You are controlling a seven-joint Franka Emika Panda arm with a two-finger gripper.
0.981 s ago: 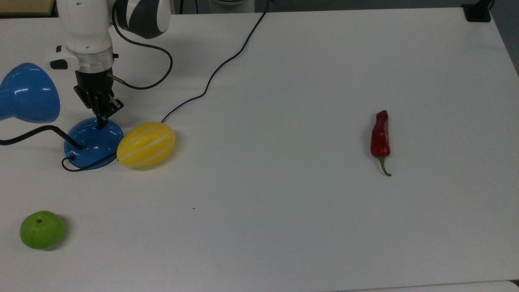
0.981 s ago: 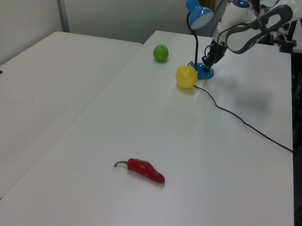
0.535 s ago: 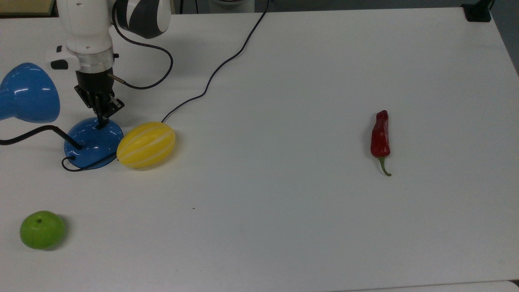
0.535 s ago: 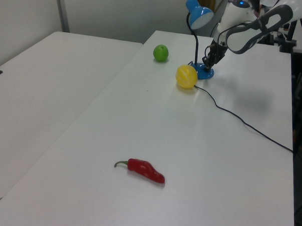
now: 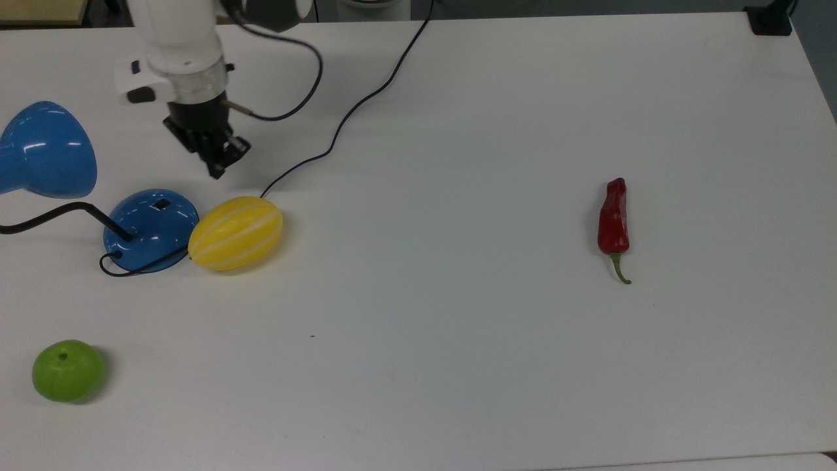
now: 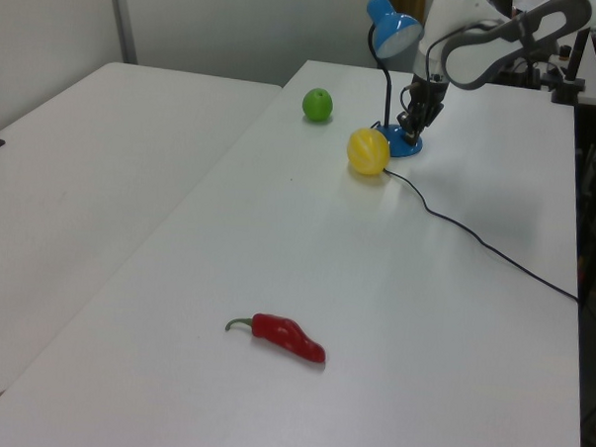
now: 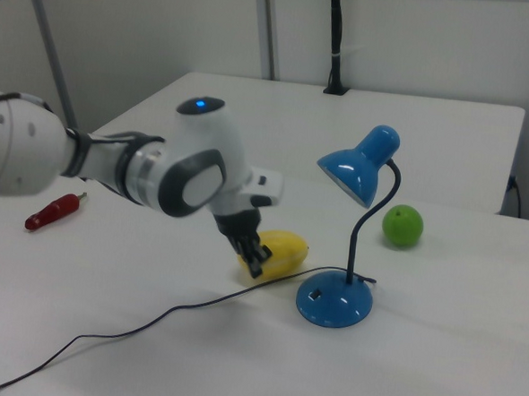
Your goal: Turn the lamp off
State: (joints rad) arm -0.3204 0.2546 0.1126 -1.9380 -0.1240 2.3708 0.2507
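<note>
Beside the lamp (image 5: 150,226) base, touching it, lies a melon (image 5: 236,233).

White counter (image 5: 497,366): yellow white-striped melon (image 5: 236,233) toward the top view's left; green round fruit (image 5: 68,370), possibly an apple, near the top view's lower left corner; red chili pepper (image 5: 613,219), green-stemmed, well apart at the top view's right.

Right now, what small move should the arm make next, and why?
Probably keep lifting clear and stop. The gripper is off the lamp, its fingers closed on nothing; the switch on the base is uncovered, and the shade does not glow, so pressing looks done.
</note>
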